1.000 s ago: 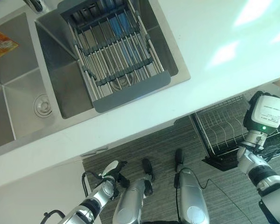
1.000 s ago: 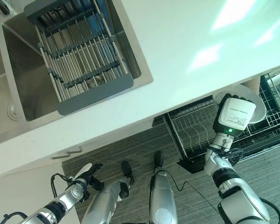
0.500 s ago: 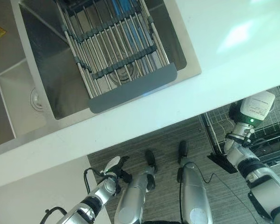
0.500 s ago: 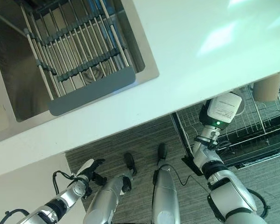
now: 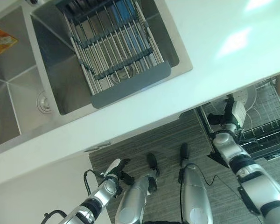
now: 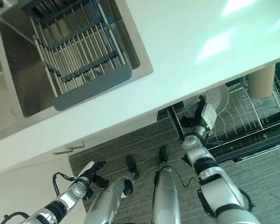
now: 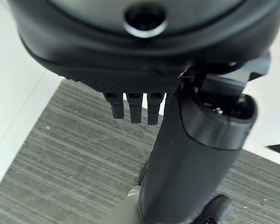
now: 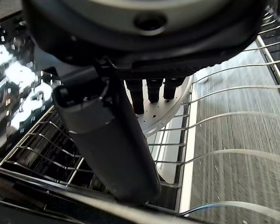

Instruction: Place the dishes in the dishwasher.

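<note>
White counter [image 5: 214, 70] with sink [image 5: 18, 93]
A grey roll-up drying rack [image 5: 119, 51] spans the basin beside the counter's front edge.

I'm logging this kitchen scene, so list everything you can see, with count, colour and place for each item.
Sink: one, steel, set in the countertop on the robot's left side.
Drying rack: one, grey with metal bars, lying across the sink.
Countertop: one, white, across the upper part of the eye views.
Dishwasher rack: one, wire, pulled out below the countertop on the robot's right.
Plate: one, white, lying in the dishwasher rack at the right hand.
Cup: one, beige, in the dishwasher rack beyond the plate.
Floor: grey, striped, below the countertop.
Left hand: dark with a white back cover, low over the floor, fingers relaxed.
Right hand: dark, fingers on the plate.
</note>
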Robot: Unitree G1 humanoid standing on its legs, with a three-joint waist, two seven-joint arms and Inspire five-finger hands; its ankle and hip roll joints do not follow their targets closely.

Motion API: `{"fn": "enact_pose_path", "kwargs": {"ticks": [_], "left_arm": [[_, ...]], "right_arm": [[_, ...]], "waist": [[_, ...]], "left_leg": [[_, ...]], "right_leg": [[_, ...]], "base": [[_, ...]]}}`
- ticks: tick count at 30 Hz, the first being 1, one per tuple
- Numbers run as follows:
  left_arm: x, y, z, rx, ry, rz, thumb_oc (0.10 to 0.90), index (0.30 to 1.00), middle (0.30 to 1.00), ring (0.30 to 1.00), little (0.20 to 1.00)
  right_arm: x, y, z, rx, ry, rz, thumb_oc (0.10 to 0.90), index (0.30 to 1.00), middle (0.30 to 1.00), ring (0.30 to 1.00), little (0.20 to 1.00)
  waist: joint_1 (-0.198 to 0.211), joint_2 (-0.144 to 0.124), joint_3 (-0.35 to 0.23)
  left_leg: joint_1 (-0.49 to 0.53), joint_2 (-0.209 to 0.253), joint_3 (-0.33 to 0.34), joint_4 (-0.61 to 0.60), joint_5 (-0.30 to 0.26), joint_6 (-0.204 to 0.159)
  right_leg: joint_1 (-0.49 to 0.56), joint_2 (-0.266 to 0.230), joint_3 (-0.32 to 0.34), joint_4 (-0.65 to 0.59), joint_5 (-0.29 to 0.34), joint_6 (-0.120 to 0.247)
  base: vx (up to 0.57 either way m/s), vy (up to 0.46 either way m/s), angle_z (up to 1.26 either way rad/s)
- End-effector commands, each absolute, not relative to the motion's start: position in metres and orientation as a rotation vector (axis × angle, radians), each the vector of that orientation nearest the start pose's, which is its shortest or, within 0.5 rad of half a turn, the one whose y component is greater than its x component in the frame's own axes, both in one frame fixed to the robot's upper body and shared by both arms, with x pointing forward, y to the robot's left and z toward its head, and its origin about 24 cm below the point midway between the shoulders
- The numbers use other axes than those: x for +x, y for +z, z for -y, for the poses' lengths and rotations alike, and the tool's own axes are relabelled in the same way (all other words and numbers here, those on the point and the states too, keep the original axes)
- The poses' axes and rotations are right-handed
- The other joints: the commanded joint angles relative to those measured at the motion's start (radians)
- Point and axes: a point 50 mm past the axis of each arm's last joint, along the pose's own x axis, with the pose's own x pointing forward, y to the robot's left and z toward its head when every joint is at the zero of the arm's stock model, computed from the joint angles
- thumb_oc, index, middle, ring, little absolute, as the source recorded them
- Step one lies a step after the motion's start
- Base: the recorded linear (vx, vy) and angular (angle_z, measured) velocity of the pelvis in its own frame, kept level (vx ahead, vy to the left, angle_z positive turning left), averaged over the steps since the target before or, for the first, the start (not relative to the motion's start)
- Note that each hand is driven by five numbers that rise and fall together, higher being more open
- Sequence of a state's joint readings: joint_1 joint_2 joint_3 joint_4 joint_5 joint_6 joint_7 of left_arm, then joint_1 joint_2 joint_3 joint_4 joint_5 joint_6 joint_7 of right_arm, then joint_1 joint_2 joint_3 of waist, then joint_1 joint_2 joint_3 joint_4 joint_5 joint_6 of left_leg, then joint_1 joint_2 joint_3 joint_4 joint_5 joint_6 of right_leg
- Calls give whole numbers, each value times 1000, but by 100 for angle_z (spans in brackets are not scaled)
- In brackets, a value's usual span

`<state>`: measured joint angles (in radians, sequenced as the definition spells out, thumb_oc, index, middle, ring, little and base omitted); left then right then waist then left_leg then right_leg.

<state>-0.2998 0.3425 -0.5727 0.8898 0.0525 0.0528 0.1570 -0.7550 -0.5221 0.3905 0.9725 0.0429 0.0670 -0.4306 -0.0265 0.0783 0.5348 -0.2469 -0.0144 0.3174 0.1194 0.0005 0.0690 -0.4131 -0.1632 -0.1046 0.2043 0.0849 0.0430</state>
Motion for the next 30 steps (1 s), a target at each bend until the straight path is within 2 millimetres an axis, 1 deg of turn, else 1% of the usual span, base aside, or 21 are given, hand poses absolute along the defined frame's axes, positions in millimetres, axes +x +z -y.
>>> {"fn": "enact_pose_path", "kwargs": {"ticks": [1,5,8,10,13,16,17,18,19,20,21,23,25,26,28,29,30], "left_arm": [[221,-99,-200,786,-255,-724,800,900,900,900,900],[218,-103,-206,801,-258,-762,800,900,900,900,900],[214,-106,-210,803,-251,-796,800,900,900,900,900],[210,-109,-213,807,-249,-817,800,900,900,900,900],[196,-115,-224,782,-211,-891,800,900,900,900,900],[189,-118,-232,770,-166,-935,800,900,900,900,900],[186,-119,-236,763,-149,-951,800,900,900,900,900],[179,-122,-237,742,-136,-973,800,900,900,900,900],[174,-125,-238,708,-117,-990,800,900,900,900,900],[166,-129,-238,666,-88,-1005,800,900,900,900,900],[161,-131,-239,649,-73,-1017,800,900,900,900,900],[150,-136,-240,626,-56,-1039,800,900,900,900,900],[128,-144,-241,576,-28,-1087,800,900,900,900,900],[119,-148,-241,534,-13,-1114,800,900,900,900,900],[109,-152,-239,478,1,-1142,800,900,900,900,900],[104,-153,-239,455,12,-1154,800,900,900,900,900],[97,-155,-241,430,29,-1166,800,900,900,900,900]], "right_arm": [[359,49,261,-714,-210,-433,800,900,900,900,900],[357,48,268,-734,-186,-479,800,900,900,900,900],[357,52,267,-802,-170,-448,800,900,900,900,900],[357,55,269,-828,-165,-445,800,900,900,900,900],[354,68,270,-782,-186,-357,800,900,900,900,900],[345,86,272,-760,-282,-188,800,900,900,900,900],[338,101,272,-774,-332,-72,800,900,900,900,900],[326,119,273,-854,-390,94,800,900,900,900,900],[320,133,269,-886,-413,214,800,900,900,900,900],[309,142,264,-907,-444,317,800,900,900,900,900],[301,149,264,-892,-484,401,800,900,900,900,900],[285,160,269,-850,-544,496,800,900,900,900,900],[258,183,276,-749,-680,721,800,900,900,900,900],[245,187,283,-716,-795,799,800,900,900,900,900],[231,182,301,-697,-936,778,800,900,900,900,900],[221,178,314,-685,-1012,755,800,900,900,900,900],[206,172,330,-672,-1111,720,800,900,900,900,900]], "waist": [[26,-5,-15],[27,-18,-15],[20,-28,-15],[17,-35,-30],[0,-55,-87],[-23,-75,-124],[-39,-83,-137],[-53,-87,-150],[-64,-90,-156],[-75,-92,-163],[-82,-93,-168],[-95,-92,-177],[-116,-89,-188],[-128,-89,-194],[-144,-88,-204],[-153,-87,-209],[-164,-87,-214]], "left_leg": [[10,71,-70,181,-241,-22],[90,87,-75,181,-254,-29],[154,103,-69,181,-265,-37],[182,112,-65,181,-272,-44],[217,126,-59,181,-277,-53],[241,134,-57,181,-284,-52],[251,135,-56,181,-290,-49],[261,135,-55,181,-297,-43],[267,134,-52,181,-301,-39],[273,134,-49,181,-306,-34],[277,133,-47,181,-310,-31],[281,133,-45,181,-317,-27],[286,132,-39,181,-324,-24],[290,132,-34,181,-327,-23],[293,130,-28,181,-334,-20],[292,128,-27,181,-337,-18],[291,127,-22,181,-341,-16]], "right_leg": [[-5,-56,-53,96,-153,63],[78,-45,-64,96,-171,60],[148,-35,-71,96,-188,58],[179,-30,-75,96,-199,58],[224,-21,-73,96,-218,56],[251,-11,-61,96,-231,56],[261,-5,-52,96,-236,56],[271,2,-42,96,-242,57],[275,6,-32,96,-245,58],[281,9,-24,96,-249,60],[285,12,-19,96,-252,60],[288,16,-9,96,-258,61],[291,24,9,96,-266,60],[292,28,18,96,-268,60],[293,31,27,96,-272,62],[292,33,30,96,-274,64],[289,35,35,96,-276,65]], "base": [[4,-57,-1],[17,-40,8],[26,-23,-2],[41,-33,-4],[85,-36,-5],[72,-49,-1],[69,-30,2],[74,-14,0],[75,0,-6],[59,3,-14],[48,3,-11],[35,12,-14],[42,32,-20],[51,33,-7],[35,19,-9],[8,15,-12],[-1,13,-16]]}}
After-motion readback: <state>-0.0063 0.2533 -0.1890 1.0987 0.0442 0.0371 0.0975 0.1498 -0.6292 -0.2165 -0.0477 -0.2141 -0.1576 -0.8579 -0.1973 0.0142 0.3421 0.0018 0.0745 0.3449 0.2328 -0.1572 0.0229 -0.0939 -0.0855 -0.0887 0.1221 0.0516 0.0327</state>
